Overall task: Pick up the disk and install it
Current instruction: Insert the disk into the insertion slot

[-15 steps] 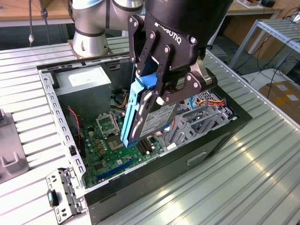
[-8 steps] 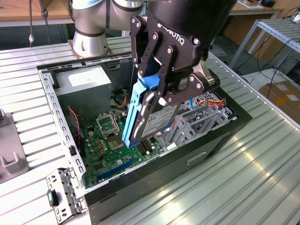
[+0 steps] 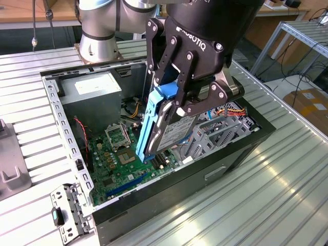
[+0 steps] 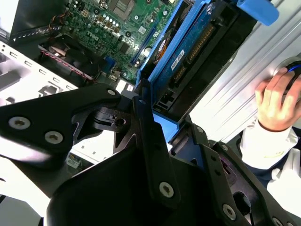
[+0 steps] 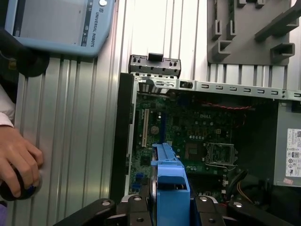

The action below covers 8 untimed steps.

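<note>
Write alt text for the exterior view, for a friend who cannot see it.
A black robot hand grips a grey disk in a light-blue carrier, holding it on edge above the green motherboard of an open computer case. The case lies on a ribbed metal table.

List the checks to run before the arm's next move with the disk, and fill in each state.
1. End effector shut on the disk: ok.
2. Disk above the open computer case, over the motherboard: ok.
3. Disk seated in the drive cage: not ok; it is held steeply on edge beside the cage.
4. Cage bay free: cannot tell.
5. Person's hand outside the case, on the table: ok.
6. Coloured wires clear of the cage: cannot tell.
</note>
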Tool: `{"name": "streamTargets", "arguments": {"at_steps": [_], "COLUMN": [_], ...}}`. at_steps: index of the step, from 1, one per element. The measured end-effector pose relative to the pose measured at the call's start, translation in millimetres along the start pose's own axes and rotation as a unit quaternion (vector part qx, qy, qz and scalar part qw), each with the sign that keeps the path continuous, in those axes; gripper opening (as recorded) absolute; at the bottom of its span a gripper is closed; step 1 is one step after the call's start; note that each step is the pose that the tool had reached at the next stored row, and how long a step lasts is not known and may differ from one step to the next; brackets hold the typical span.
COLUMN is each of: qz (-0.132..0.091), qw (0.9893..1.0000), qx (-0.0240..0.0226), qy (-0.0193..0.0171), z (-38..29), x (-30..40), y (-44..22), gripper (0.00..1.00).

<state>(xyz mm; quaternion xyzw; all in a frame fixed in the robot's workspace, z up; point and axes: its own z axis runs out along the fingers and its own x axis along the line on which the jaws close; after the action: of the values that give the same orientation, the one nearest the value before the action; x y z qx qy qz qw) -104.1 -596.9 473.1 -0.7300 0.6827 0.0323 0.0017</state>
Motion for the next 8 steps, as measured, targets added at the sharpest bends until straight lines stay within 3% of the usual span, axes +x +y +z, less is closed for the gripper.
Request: {"name": "streamTargets", "arguments": {"at_steps": [8], "qz": [0.0], "qw": [1.0], "qx": [0.0], "qy": [0.0], "z": [0.1], "x": [2.3], "y": [-3.2], "gripper": [0.37]}}
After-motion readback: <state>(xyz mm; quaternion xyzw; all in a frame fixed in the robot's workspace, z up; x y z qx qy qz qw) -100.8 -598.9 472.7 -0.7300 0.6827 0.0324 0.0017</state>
